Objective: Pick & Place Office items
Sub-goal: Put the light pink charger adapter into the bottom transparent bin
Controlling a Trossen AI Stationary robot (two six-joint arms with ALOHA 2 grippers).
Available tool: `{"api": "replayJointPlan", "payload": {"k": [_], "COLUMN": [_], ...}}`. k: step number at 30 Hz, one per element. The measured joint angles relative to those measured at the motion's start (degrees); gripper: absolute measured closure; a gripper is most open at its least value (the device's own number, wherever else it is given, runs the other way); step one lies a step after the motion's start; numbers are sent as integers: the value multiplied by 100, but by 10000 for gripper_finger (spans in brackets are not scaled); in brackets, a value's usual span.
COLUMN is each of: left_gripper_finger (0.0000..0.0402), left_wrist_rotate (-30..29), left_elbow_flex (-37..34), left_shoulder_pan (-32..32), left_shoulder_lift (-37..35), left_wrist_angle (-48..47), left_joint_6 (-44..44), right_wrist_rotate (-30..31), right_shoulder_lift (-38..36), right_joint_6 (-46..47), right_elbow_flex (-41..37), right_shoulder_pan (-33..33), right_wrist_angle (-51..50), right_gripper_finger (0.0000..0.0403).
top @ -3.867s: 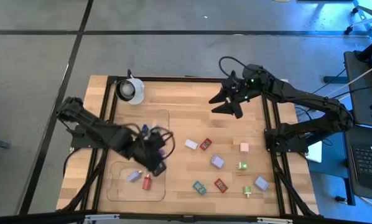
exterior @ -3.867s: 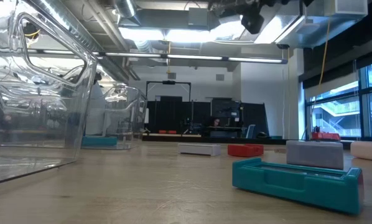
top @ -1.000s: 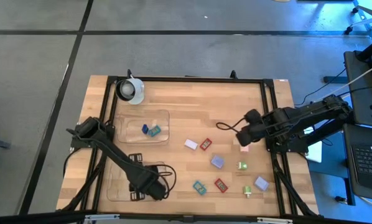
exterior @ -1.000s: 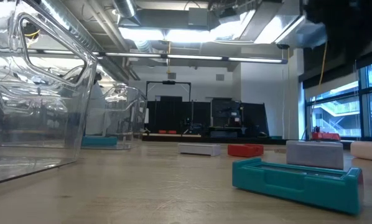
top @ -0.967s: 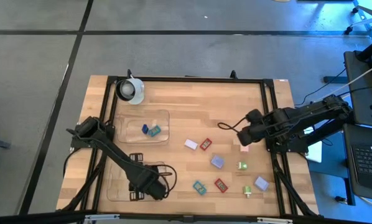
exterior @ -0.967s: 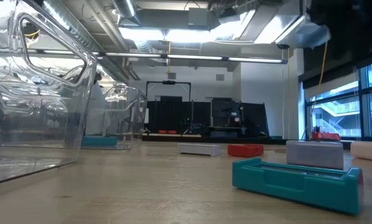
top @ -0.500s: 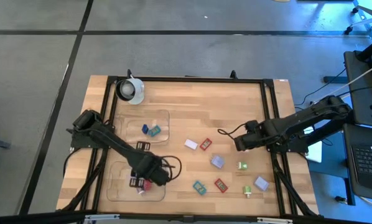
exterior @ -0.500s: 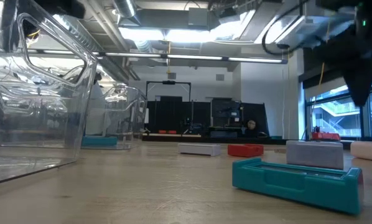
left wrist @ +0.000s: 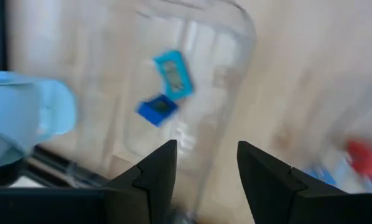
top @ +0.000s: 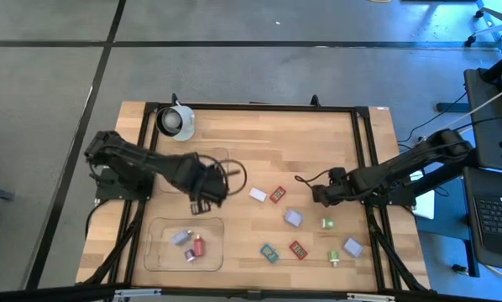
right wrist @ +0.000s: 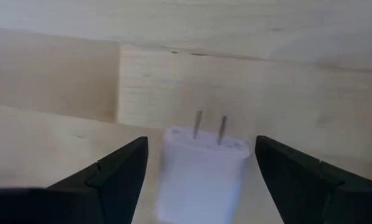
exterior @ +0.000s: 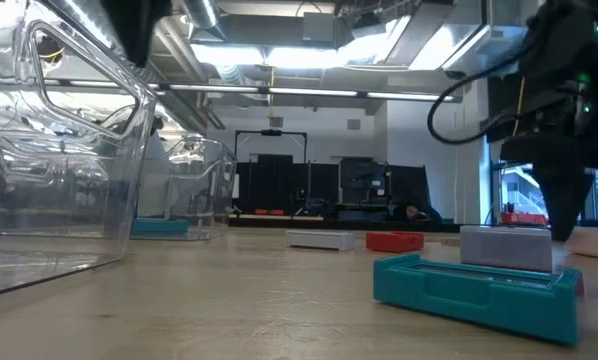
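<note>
The wooden slatted desk (top: 251, 143) carries two clear shallow plastic trays: the near tray (top: 154, 252) holds a lavender block (top: 180, 238) and a red block (top: 197, 247), the far tray (left wrist: 236, 37) a teal block (left wrist: 173, 73) and a blue one (left wrist: 158, 108). Loose pieces lie well apart on the desk's right half.

The right tool (right wrist: 201, 171), spread wide and empty, brackets a white two-pronged plug block (right wrist: 201, 168). Closing off-centre could squirt this small piece sideways or tip it on its prongs.

The left tool (left wrist: 201, 162), part-open and holding nothing, hovers over the far tray; dropping lower could clip the tray's rim and shift it.
</note>
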Motion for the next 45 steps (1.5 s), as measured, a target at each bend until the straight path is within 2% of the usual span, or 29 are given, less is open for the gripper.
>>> {"api": "replayJointPlan", "payload": {"k": [4,7,12,14,20,25,32,37,41,45], "left_gripper_finger": [238,240,237,236,236,221,172,141,128,128], "left_wrist_rotate": [-442,-874,-1611,-1690,-1806,-1801,-1786,-1904,-2159,-2832], "left_elbow_flex": [0,0,-19,-22,-22,-22,-9,75,201,201], "left_shoulder_pan": [284,456,706,793,878,802,534,265,-54,-375], "left_shoulder_lift": [-139,-141,-83,-84,-90,-96,-234,-399,-497,-516], "left_wrist_angle": [9,256,1565,2190,3958,4758,6017,6476,6492,6546], "left_joint_6": [-503,-844,-957,-754,341,1475,2686,3222,4152,5151], "right_wrist_rotate": [-103,-111,-170,-194,-226,306,1132,1734,2339,2927], "right_shoulder_lift": [190,224,221,221,226,228,227,214,206,197], "right_joint_6": [-207,-544,-601,-599,-755,-1410,-2966,-3962,-4536,-5329], "right_elbow_flex": [-19,-19,-15,-13,266,952,2247,3188,4015,4665], "right_shoulder_pan": [0,0,0,1,24,22,-137,-380,-556,-597], "right_wrist_angle": [39,139,219,249,448,476,409,363,446,1209], "right_gripper_finger": [109,133,198,203,203,203,197,197,197,196]}}
